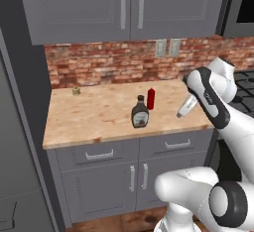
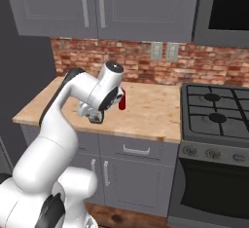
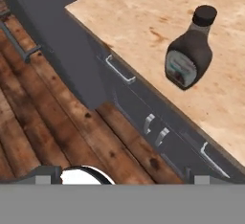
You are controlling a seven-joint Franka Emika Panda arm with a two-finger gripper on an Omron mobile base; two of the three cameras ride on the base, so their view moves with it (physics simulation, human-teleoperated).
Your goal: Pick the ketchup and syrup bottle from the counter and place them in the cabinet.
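Kitchen scene, sim render: light tan butcher-block counter (image 1: 99, 114) on grey drawers and doors with silver handles, red brick backsplash (image 1: 114, 67) behind it, grey paired-door wall cabinets (image 1: 124, 8) above.

Landmark = counter. Nearest its front edge stood the dull brown-grey syrup bottle (image 1: 140, 113) with rounded shoulders, pale label and dark cap, upright, roughly mid-width. Hand view had it too (image 3: 189, 50), just in from the edge above the drawer pulls.

Just behind it and slightly toward the stove sat the small slim bright red ketchup bottle (image 1: 151, 98), upright, close to the syrup bottle but apart from it. In the right base view it was partly hidden behind the arm's wrist (image 2: 122, 100).

White arm's gripper (image 1: 184, 108) hung around the counter's mid-width, tilted down, near the front edge, jaws fully spread, nothing between them, clear of both bottles.

Far back corner of the counter, by the brick: a small object (image 1: 76, 91), too small to identify.

Black gas stove top (image 2: 216, 107) butted against the counter's right end.
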